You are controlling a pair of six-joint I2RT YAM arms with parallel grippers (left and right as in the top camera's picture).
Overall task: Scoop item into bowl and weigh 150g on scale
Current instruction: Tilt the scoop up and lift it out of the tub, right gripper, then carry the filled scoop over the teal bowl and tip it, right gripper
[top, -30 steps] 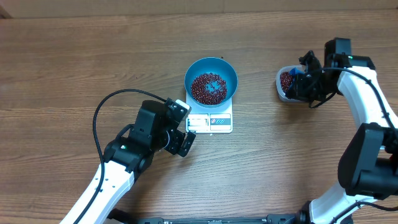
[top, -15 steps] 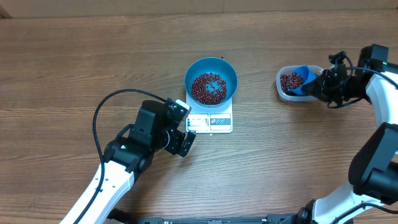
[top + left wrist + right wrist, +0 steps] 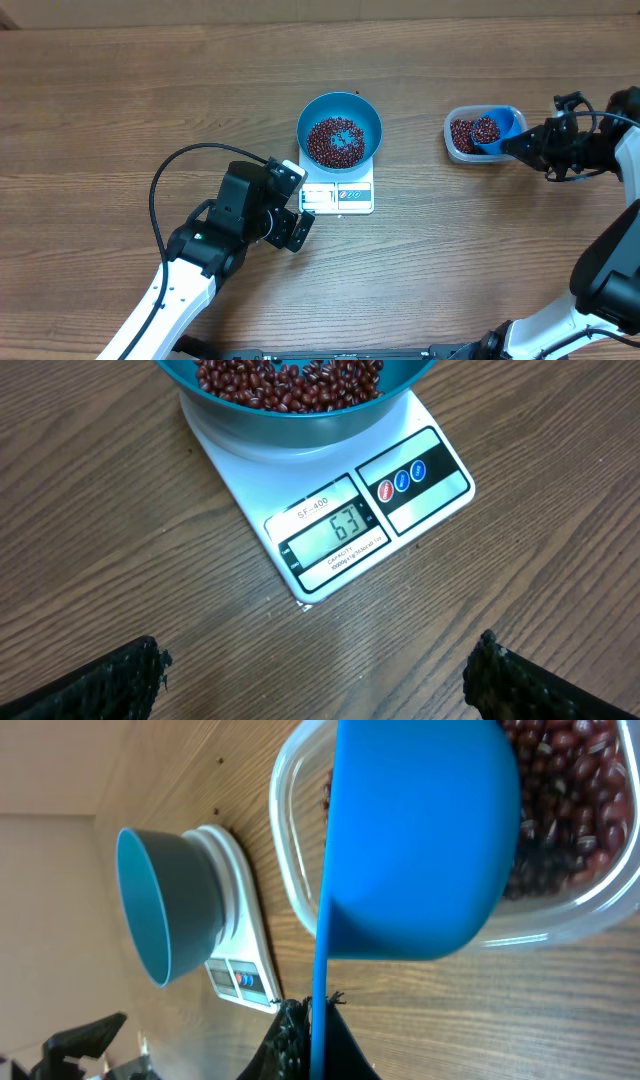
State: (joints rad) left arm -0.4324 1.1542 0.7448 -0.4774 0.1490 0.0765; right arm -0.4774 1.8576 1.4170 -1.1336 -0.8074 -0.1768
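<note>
Though tiny, maroon beans (image 3: 336,141) in bowl (image 3: 373,120); left end effector (image 3: 318,682) spread, right (image 3: 520,148) pinching scoop (image 3: 497,128).

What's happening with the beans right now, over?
Left gripper open beside scale. Right gripper shut on scoop, beans aboard, over tub. Bowl on scale, display shows 63. Nothing between scoop and bowl.

The blue bowl (image 3: 358,112) is sitting on the scale (image 3: 338,196), holding a heap of beans (image 3: 335,141). Right of the scale, well apart, the right tool (image 3: 520,146) is clamping a blue scoop (image 3: 497,128) over a clear tub (image 3: 455,146). Just left of the scale, the left tool (image 3: 296,202) is gaping wide above the bench (image 3: 100,120).
</note>
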